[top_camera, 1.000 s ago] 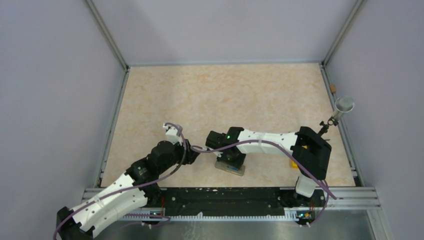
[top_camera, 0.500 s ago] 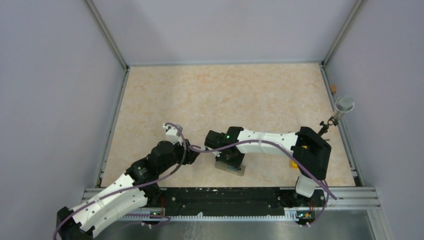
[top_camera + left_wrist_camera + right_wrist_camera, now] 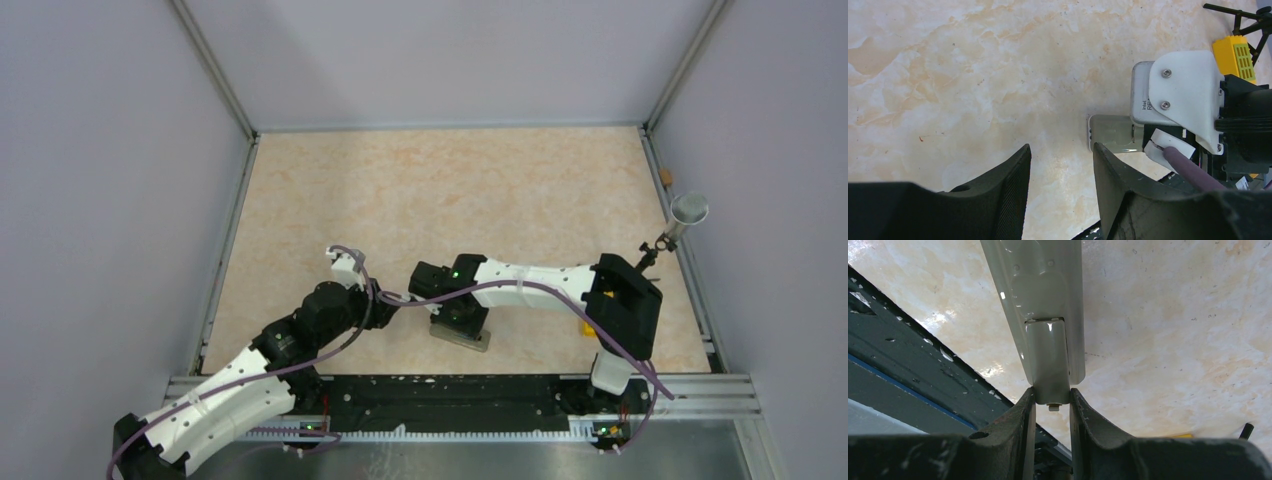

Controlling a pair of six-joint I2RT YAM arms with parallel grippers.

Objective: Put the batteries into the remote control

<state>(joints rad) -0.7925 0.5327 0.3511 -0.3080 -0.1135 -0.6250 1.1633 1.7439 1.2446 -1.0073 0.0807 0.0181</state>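
Right tool (image 3: 1051,396) is pinching the battery cover (image 3: 1047,357) at six o'clock on the remote control (image 3: 1038,280), probably to slide it on; left tool (image 3: 1062,150) is hovering half-open, empty.

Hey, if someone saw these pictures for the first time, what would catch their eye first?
Probably the remote control, lying grey back up near the front edge of the table, its narrow battery cover pinched in the jaws of the right arm. Next, the left arm, whose jaws stand open and empty just beside the remote.
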